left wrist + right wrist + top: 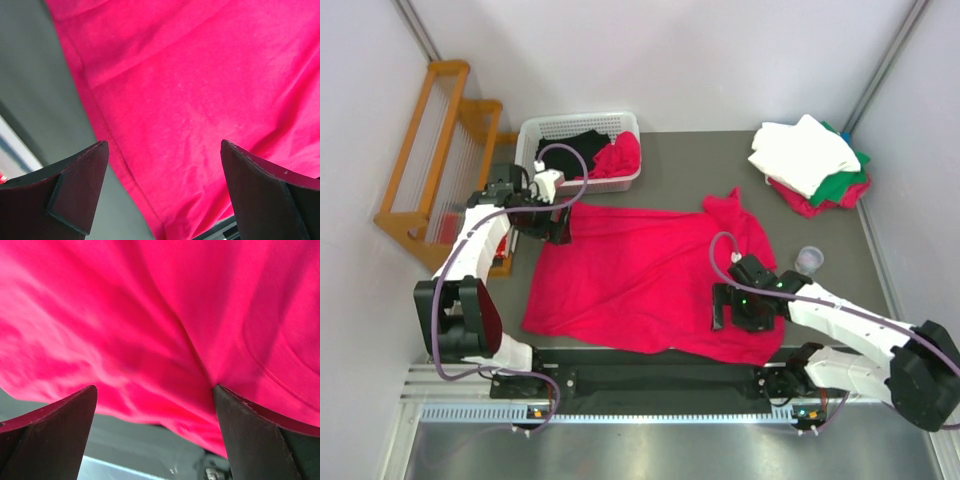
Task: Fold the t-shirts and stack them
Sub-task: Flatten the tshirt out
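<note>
Hovering wide open over the crimson t-shirt (pixel 655 275), both grippers grip nothing: the left gripper (pixel 545 228) sits above its far-left edge, the right gripper (pixel 745 308) above the near-right part. Folded t-shirts (pixel 810 162) are stacked well beyond the right gripper, and the basket (pixel 580 150) just past the left one holds what looks like more shirts.

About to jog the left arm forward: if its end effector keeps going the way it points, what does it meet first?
Most likely the red t-shirt spread on the table, close to its hemmed edge. The open left end effector frames only that cloth ahead; depth is unclear.
</note>
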Motion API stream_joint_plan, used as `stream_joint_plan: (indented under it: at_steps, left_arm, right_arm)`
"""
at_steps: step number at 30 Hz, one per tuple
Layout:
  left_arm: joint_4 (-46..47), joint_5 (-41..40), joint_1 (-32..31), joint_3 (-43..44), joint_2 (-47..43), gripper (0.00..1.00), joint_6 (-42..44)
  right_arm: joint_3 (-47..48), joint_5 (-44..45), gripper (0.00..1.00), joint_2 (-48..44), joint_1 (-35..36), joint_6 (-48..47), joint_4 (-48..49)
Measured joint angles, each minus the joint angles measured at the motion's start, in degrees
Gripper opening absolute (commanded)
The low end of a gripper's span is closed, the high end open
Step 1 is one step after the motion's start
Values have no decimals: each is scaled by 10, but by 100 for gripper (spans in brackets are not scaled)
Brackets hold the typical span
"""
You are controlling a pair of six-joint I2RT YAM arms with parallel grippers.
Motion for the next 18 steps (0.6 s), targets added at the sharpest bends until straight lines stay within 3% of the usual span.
stream_joint_plan:
  at_steps: [8,18]
  left_arm:
    - [-15,15,11,2,-14,98,4]
    - [-7,21,11,40,57,99,-15]
  right_arm:
    - [36,13,100,-11,2,-3,-91]
    - [360,66,100,156,-40,-52,-61]
